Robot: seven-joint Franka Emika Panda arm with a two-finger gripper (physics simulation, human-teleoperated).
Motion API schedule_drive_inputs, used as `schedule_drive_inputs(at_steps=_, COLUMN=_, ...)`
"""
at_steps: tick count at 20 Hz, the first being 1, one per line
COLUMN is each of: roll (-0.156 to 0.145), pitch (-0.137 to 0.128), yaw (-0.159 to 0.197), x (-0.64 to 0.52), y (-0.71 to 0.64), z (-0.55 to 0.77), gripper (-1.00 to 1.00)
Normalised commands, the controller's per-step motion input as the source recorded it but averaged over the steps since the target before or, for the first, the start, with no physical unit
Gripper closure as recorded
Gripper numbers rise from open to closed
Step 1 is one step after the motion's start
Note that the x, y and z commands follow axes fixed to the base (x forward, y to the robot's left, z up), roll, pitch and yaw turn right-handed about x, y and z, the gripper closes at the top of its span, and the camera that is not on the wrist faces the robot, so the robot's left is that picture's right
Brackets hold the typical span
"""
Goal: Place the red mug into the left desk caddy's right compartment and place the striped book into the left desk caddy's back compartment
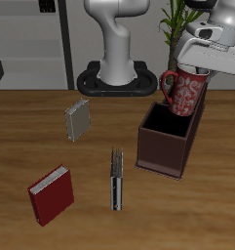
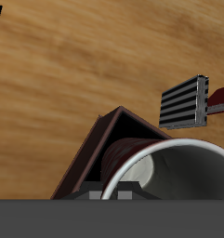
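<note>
- While the red book (image 1: 52,193) stands upright closest to the surface's (image 1: 21,137) front edge, white page edges showing, nothing is touching it.
- A bit farther back, near the middle, the striped book (image 1: 116,180) stands on its long edge, thin side up. It's well apart from the caddy, so it's not in the back slot. In the wrist view its black, white and grey stripes (image 2: 185,102) show clearly, with a sliver of the red book (image 2: 221,96) just past it.
- Farther back again, the grey book (image 1: 78,119) stands upright on its own, tilted a little.
- The left desk caddy (image 1: 168,146) sits beside the striped book, a dark brown open-topped box. One corner of it (image 2: 95,153) shows in the wrist view under the mug.
- The red mug (image 1: 183,91) is up in the air over the caddy's far end, not inside any compartment yet. It's roughly upright, handle sticking out toward the middle of the surface. The white inside (image 2: 174,172) fills a lot of the wrist view.
- The gripper (image 1: 199,66) has its fingers clamped on the mug's rim, carrying it clear of the caddy walls.
- At the very back is the robot's base (image 1: 117,76), with a green plant (image 1: 177,20) behind the arm.
</note>
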Motion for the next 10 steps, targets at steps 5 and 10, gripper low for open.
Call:
schedule_drive_inputs(at_steps=5, roll=0.019, pitch=0.041, yaw=0.002, x=0.08, y=0.02, z=-0.20, gripper=1.00)
schedule_drive_inputs(at_steps=10, roll=0.011, pitch=0.076, yaw=-0.014, x=0.11, y=-0.04, z=-0.20, gripper=1.00)
